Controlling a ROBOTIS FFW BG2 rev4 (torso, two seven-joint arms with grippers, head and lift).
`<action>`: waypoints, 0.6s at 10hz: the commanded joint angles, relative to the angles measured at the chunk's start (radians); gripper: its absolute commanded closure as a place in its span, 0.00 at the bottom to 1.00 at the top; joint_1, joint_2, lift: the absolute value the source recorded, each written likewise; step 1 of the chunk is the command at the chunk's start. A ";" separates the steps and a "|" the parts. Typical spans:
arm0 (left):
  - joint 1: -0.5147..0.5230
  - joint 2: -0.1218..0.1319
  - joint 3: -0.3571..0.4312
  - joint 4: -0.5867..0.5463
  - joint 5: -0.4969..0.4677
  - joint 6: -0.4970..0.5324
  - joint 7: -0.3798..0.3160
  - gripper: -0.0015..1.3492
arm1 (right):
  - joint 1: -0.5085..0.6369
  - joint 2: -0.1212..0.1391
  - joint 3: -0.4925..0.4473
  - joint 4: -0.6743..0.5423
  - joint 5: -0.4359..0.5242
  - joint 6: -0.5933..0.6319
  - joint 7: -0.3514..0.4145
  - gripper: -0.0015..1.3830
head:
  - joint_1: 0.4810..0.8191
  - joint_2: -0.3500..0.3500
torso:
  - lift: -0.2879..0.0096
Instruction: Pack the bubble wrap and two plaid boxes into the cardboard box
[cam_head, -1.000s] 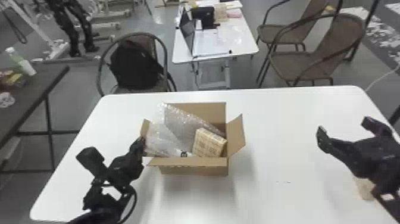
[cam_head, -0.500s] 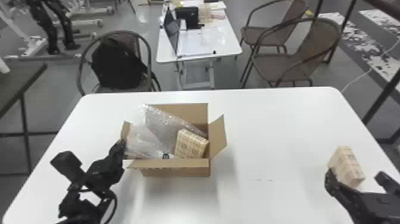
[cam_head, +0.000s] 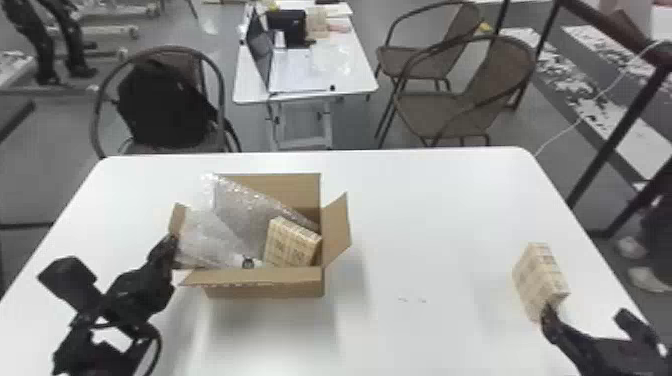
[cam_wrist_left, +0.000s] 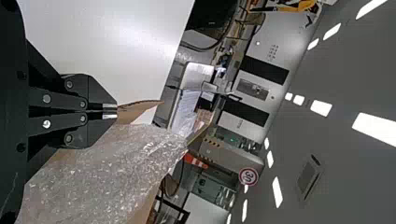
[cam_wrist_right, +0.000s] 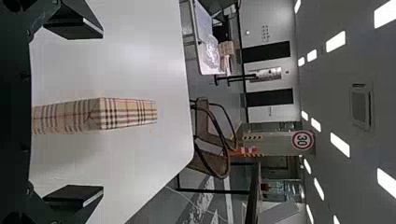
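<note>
1. R claw (cam_head: 586, 314): fingers apart, one either side of the loose plaid box (cam_wrist_right: 123, 113) in its wrist view; nothing gripped.
2. That box stands upright on the table (cam_head: 425, 210), near its R edge, well apart from the carton.
3. L claw (cam_wrist_left: 110, 111): fingertips together, clamped on the carton's L flap (cam_wrist_left: 140, 108), prob. to keep it out of the way & steady the carton.
4. Cardboard box (cam_head: 270, 287) sits open, L of the table's middle. Inside: bubble wrap (cam_head: 240, 210), poking up over the rear L corner, & the packed plaid box (cam_head: 290, 245), tilted by the R wall.
5. Handling (my guess): loose box light, fairly stiff, smooth wrapper, so could slip; hard squeeze may dent it. Best hold: across the narrow width, approx. mid-height, pads flat on both faces.
6. Wrap looks soft, springy, v. light; may bulge & take up room.
7. Next, prob.: R claw closes, lifts, carries box to carton. Risk: snagging R flap or catching wrap on the way in.
</note>
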 joint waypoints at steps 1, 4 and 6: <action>-0.002 -0.003 -0.002 -0.001 0.000 0.000 -0.001 0.90 | -0.056 0.000 -0.042 0.067 0.021 0.022 0.059 0.09 | 0.63 0.49 | 0.73; -0.002 -0.003 -0.002 0.001 0.000 0.002 -0.001 0.90 | -0.133 0.000 -0.046 0.176 0.047 0.042 0.101 0.09 | 0.63 0.47 | 0.73; -0.004 -0.003 -0.003 0.001 0.000 0.005 -0.003 0.90 | -0.190 -0.008 -0.046 0.220 0.089 0.065 0.128 0.09 | 0.63 0.48 | 0.73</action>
